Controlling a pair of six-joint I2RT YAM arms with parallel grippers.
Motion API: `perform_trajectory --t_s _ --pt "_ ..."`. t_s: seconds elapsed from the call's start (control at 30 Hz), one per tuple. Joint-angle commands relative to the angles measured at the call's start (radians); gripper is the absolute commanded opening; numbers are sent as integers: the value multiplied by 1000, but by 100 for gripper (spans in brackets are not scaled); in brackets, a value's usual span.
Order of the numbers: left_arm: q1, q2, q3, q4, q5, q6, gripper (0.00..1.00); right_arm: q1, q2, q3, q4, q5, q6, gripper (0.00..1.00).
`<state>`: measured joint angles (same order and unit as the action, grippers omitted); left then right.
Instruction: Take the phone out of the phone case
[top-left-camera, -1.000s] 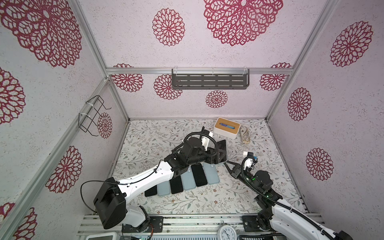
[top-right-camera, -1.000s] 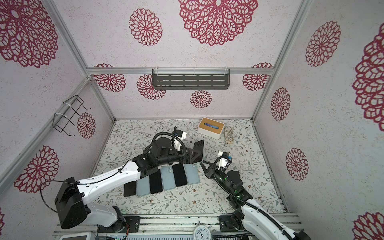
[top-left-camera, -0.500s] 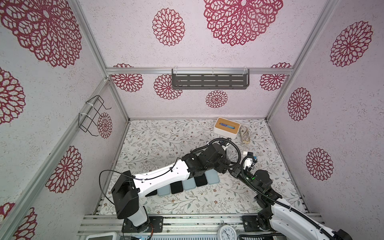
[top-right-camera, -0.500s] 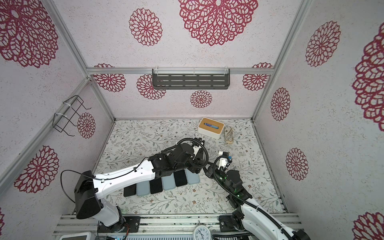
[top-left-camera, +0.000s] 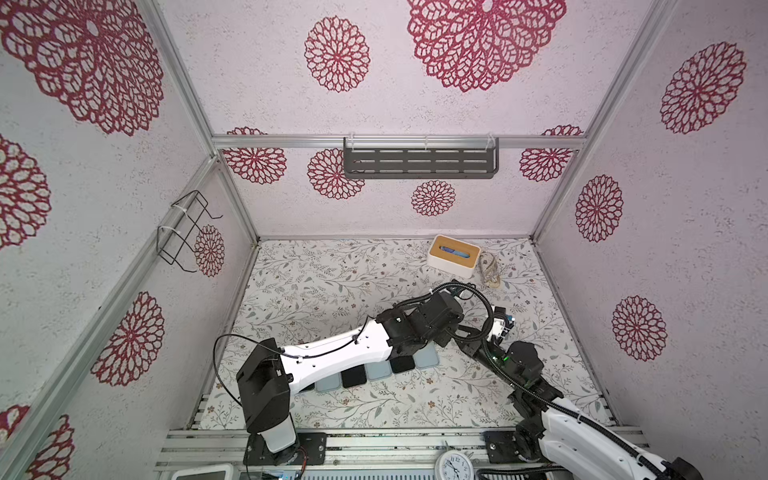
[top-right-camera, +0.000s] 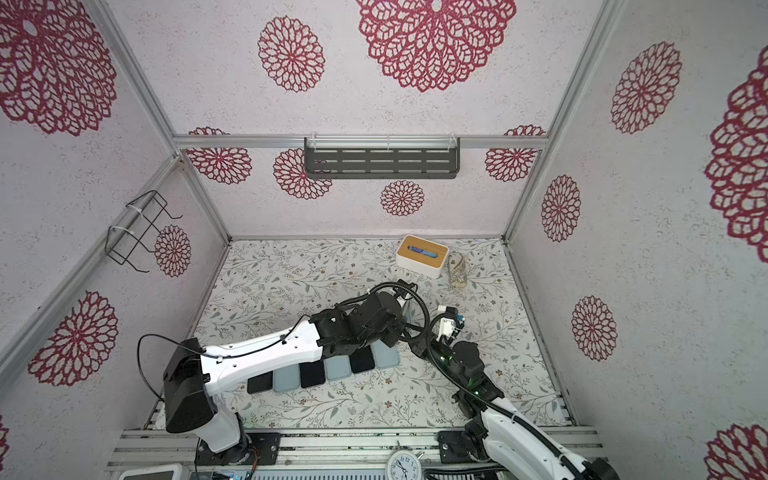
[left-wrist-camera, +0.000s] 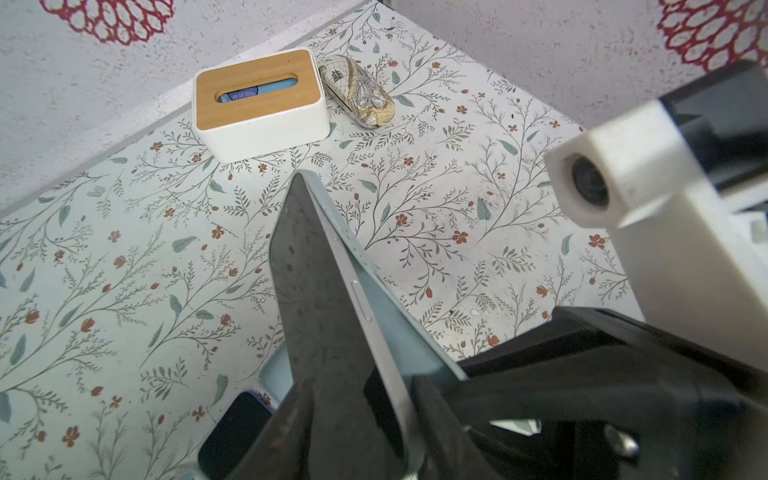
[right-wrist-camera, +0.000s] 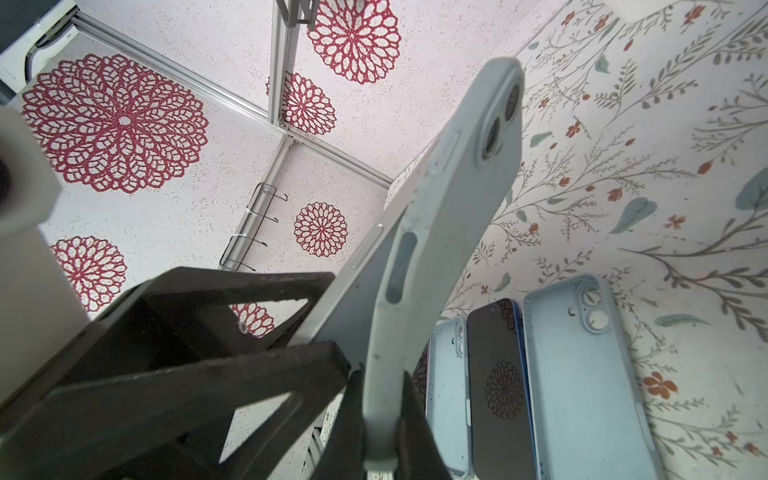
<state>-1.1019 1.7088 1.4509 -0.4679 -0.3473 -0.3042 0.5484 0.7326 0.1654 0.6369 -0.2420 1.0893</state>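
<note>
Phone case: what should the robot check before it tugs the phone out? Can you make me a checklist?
1. right tool shut on phone case bottom edge: ok.
2. left tool straddles phone: ok.
3. left tool's grip firm: cannot tell.
4. case peeled off phone at the gripped end: ok.
5. phone's camera end free of case: not ok, still seated.
6. spare phones and cases lie below, clear of held phone: ok.
</note>
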Motion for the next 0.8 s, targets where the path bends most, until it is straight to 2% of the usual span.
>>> perform_trajectory --t_s 0.0,0.1,0.27,0.4,0.53,0.63,0.77 --pt "6 27 17 -15 -29 8 33 -3 -38 13 128 -12 -1 0" --pt "0 35 16 -17 -34 5 25 -5 -46 18 113 -11 -6 0" --pt "-3 37 17 -12 -7 -1 6 -5 -59 18 102 -5 -7 0" --pt "-11 40 33 -21 -5 -1 0 -8 -67 17 81 3 -17 0" --pt "-12 32 41 -31 -4 -3 0 -10 -82 13 45 12 -36 0" --pt "-12 24 77 -87 -38 -8 0 -10 -110 43 -134 65 -112 0" --pt "-28 12 160 -215 -114 -15 0 -11 -161 63 -426 238 -207 0"
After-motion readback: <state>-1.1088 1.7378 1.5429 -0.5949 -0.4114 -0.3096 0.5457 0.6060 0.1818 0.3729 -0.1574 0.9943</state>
